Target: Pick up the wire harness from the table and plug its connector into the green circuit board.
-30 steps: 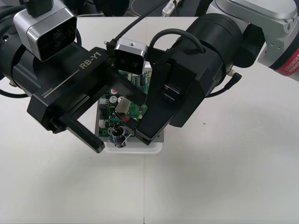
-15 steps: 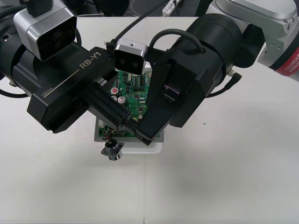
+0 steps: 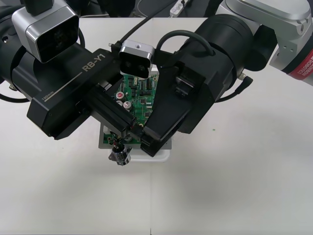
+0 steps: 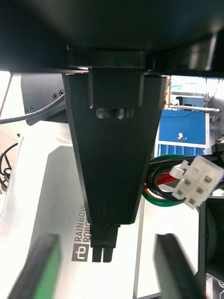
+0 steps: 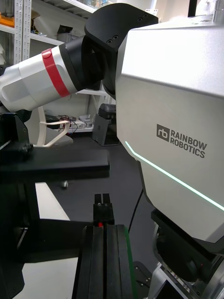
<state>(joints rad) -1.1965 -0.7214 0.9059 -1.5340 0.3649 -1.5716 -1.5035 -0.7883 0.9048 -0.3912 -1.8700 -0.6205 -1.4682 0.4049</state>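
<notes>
1. Front view; both arms meet over the green circuit board (image 3: 139, 95), which sits on its white base (image 3: 164, 155) at mid-table (image 3: 234, 186).
2. Left gripper (image 3: 131, 131) reaches in from 10 o'clock; its tips stand over the board's 6 o'clock edge; the two black fingers are pressed together.
3. Left wrist view; fingers (image 5: 105, 266) stand side by side in the middle with no gap between them; a spot of red shows at their tips, so the grip is closed on the wire harness (image 3: 117, 143).
4. Thin red and black wires come out just below the left fingertips, toward 7 o'clock.
5. The round metal socket (image 3: 120, 157) hangs at the end of those wires, at the base's 7 o'clock corner, over its near edge.
6. The plug is hidden under the fingertips; it is not seated in the board.
7. Right gripper (image 3: 154, 142) comes in from 2 o'clock; its tip is low over the base's 5 o'clock edge, just beside the left fingertips; the gripper is opening.
8. Right wrist view; a white connector (image 4: 192, 182) with green, red and black wires shows beside a dark tapered body.
</notes>
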